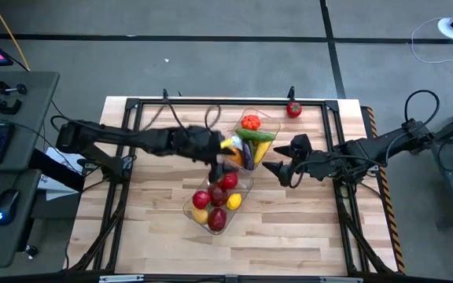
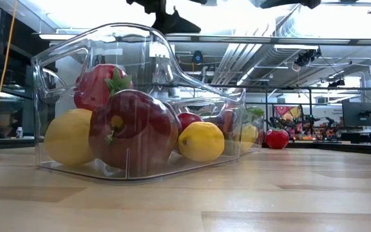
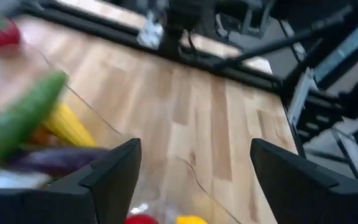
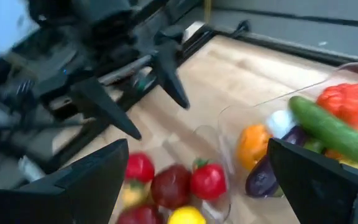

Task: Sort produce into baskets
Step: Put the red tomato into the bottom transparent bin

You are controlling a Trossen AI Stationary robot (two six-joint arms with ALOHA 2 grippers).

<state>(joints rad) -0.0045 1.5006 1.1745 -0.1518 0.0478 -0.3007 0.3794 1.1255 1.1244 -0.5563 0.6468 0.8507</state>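
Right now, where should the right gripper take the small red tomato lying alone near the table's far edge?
Probably from straight above, closing across the round red tomato's widest middle: it sits alone on the wooden table, every side free but the far one, which is right by the black frame bar. The open right gripper is nearest.

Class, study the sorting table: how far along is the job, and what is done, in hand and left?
Nearly done. The near basket holds red and yellow fruit; the far basket holds the cucumber, eggplant and other vegetables. In hand: nothing. The left claw is open and empty over the baskets, and the right claw is open beside them. Left: one red tomato lies alone near the table's far edge.
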